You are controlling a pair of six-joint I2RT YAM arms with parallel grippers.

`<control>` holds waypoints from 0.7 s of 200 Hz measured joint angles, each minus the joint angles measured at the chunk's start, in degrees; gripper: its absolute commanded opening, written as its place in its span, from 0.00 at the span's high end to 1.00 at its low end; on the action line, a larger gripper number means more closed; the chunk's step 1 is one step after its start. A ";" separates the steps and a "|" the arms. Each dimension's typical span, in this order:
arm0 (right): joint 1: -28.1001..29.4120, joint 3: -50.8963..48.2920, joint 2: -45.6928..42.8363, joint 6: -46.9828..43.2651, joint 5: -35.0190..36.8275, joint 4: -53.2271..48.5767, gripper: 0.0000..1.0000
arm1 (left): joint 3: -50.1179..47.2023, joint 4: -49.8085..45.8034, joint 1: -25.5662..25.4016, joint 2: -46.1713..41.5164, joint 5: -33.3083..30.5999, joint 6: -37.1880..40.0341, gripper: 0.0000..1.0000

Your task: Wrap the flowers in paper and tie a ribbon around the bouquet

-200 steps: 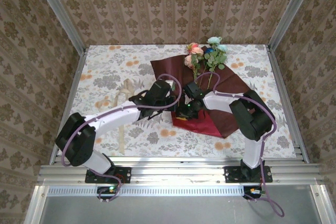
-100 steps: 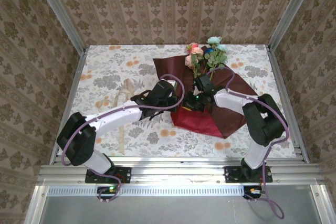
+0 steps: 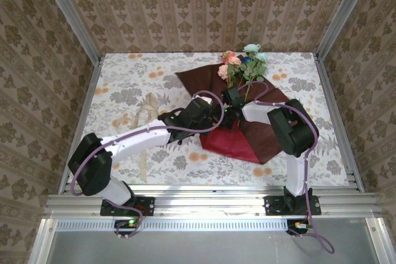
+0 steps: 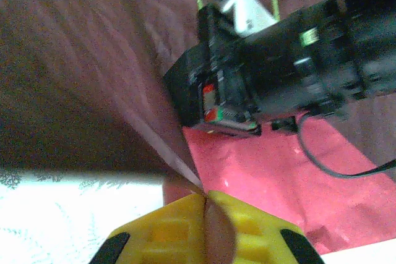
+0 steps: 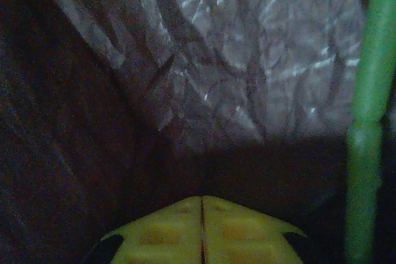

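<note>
The paper lies at mid table, mostly dark maroon, with a bright red flap at its front. On its far corner rest the flowers, their green stems running down onto it. My left gripper is shut on the paper's edge, which is pinched between its yellow fingertips. My right gripper sits on the paper just left of the stems, shut with nothing showing between its jaws. A green stem runs along its right side. The ribbon lies on the cloth at the left.
A flower-printed tablecloth covers the table, with patterned walls and metal posts on three sides. The two wrists sit close together over the paper, and the right gripper's black body is just ahead of my left fingers.
My right gripper has moved from the paper's front part up towards the stems and has closed. The left gripper has barely moved, still holding the paper's edge.
</note>
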 measured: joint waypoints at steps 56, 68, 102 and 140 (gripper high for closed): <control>-2.08 1.16 -9.73 -7.04 0.81 -9.01 0.57 | 6.12 -2.56 -1.86 3.78 -1.03 4.94 0.97; -3.80 -0.66 -14.69 -8.09 0.90 -9.33 0.63 | 7.67 -3.28 -2.27 5.18 -1.01 6.14 0.97; -8.76 -11.19 -25.24 -8.74 0.61 -9.44 0.80 | 12.63 -4.33 -4.15 9.29 -0.72 9.22 0.97; -8.24 -24.22 -26.03 -4.39 -1.01 -7.15 0.85 | 15.61 -4.81 -5.84 11.89 1.33 11.02 0.97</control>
